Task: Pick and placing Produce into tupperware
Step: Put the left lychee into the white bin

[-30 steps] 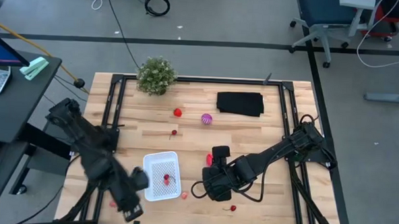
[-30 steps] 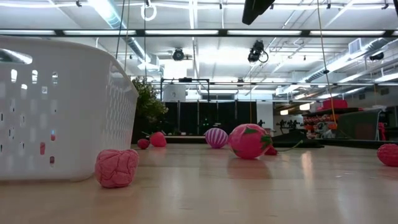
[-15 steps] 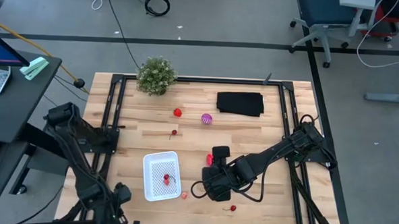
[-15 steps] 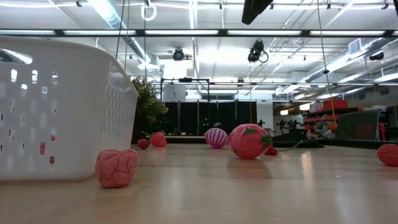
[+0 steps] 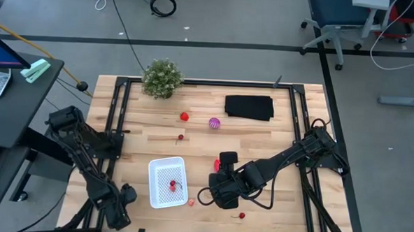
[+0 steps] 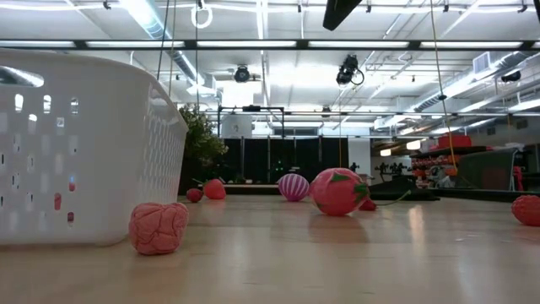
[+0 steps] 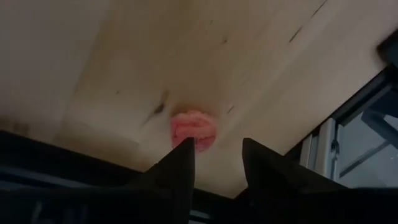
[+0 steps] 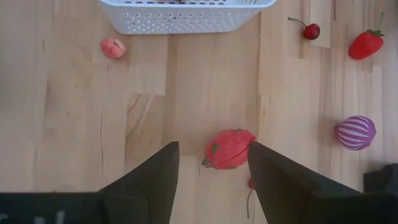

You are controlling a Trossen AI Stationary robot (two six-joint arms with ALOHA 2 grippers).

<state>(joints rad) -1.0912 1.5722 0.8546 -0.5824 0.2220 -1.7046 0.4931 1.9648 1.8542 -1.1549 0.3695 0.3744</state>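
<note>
Here, the small white plastic tupperware with the dotted base (image 5: 168,182) sits on the light wooden table (image 5: 276,143), near its 7 o'clock corner. A few tiny red pieces of produce (image 5: 173,185) lie inside it. A bumpy pink-red piece (image 5: 191,201) rests on the wood just beside the tupperware, at its 4 o'clock corner.

The right gripper (image 8: 209,168) hangs over the table at 3 o'clock from the tupperware, and its two dark fingers (image 8: 152,174) are spread apart with nothing between them. Its wrist view shows the larger red oblong fruit with green leaves (image 8: 229,148) lying on the wood under the gap between the fingers, not touched by them. That view also shows a purple ball with white stripes (image 8: 356,132), a red strawberry (image 8: 364,45) and a small red cherry with a stem (image 8: 310,30), all well apart from the gripper. Another little red piece (image 5: 242,215) lies near the table's 6 o'clock edge.

The left gripper (image 7: 216,163) is low at the table's 7 o'clock corner, at 8 o'clock from the tupperware. Its fingers (image 7: 177,165) are apart too, and a small bumpy pink piece (image 7: 193,128) lies on the wood right in front of the gap.

A bushy green plant (image 5: 161,77) stands at the 11 o'clock corner. A flat black cloth (image 5: 249,107) lies toward 1 o'clock.
</note>
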